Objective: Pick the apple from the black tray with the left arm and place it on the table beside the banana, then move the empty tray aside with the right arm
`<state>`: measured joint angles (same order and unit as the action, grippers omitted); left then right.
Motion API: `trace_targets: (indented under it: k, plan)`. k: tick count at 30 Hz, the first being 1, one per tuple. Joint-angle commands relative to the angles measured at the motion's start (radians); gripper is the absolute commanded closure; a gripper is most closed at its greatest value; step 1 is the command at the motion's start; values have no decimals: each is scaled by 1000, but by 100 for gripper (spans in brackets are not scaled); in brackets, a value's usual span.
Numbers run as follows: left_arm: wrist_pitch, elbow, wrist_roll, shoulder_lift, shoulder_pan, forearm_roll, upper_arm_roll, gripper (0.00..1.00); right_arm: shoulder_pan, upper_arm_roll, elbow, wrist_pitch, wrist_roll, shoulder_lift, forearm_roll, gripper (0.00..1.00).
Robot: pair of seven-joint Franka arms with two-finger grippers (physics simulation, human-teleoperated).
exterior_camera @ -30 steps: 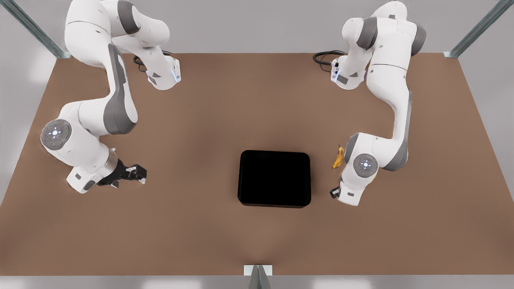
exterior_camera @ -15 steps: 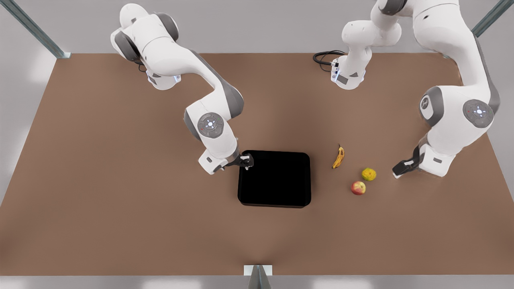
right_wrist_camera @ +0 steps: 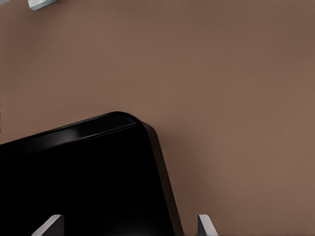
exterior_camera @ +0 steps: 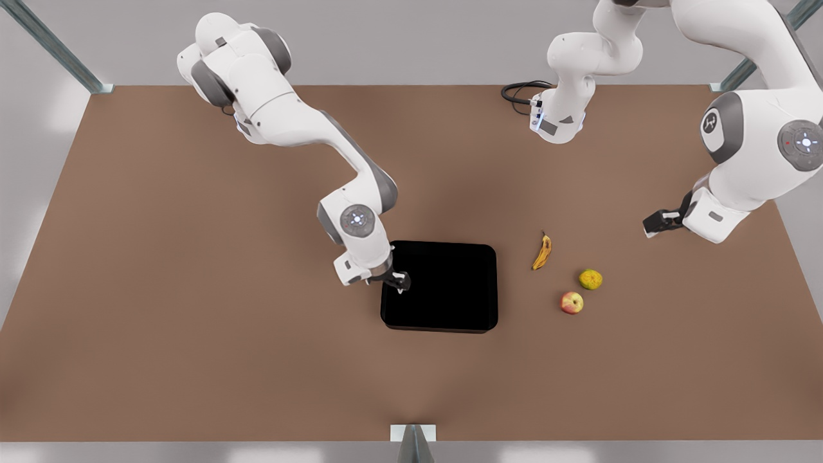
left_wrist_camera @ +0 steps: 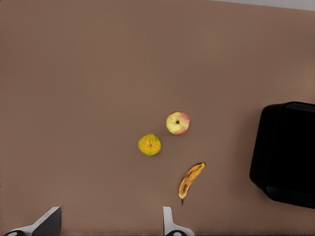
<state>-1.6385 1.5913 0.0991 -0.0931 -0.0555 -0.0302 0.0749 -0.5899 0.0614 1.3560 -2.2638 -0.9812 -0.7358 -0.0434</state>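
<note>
The black tray [exterior_camera: 450, 292] lies mid-table with nothing in it. The red-and-yellow apple [exterior_camera: 572, 302] rests on the brown table [exterior_camera: 193, 334], toward the front view's right of the tray and just in front of the banana [exterior_camera: 542, 252]. My right gripper [exterior_camera: 398, 281] is open and hangs over the tray's edge on the front view's left; its wrist view shows a tray [right_wrist_camera: 74, 177] corner between the fingers. My left gripper [exterior_camera: 662, 222] is open, raised at the front view's right, apart from the fruit. Its view shows the apple [left_wrist_camera: 177, 123], banana [left_wrist_camera: 191, 179] and tray [left_wrist_camera: 290, 147].
A bumpy yellow-green fruit [exterior_camera: 590, 279] sits close beside the apple, also seen in the left wrist view [left_wrist_camera: 149, 145]. Black cables [exterior_camera: 521, 93] lie by the far arm base. Bare tabletop stretches around the tray on the front view's left and near side.
The right arm swung from the front view's far left to the tray's edge and moved slightly nearer along it. The left arm lifted away rightward, uncovering the apple and the yellow-green fruit.
</note>
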Motion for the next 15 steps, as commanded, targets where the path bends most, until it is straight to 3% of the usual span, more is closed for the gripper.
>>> trace_targets:
  k: [1, 10, 15]
  plan:
    - [40, -1, -136, 1, 32, -7, 2, 0, -1, 11, 44, -178, -235, 1, -35, 0]
    - [39, 1, -139, -8, 39, 0, -3, 0, 19, 34, 150, -292, -125, -7, -107, 0]
    - [-12, -11, -136, -71, -50, -10, -10, 0, 19, 34, 150, -323, -67, -40, -107, 8]
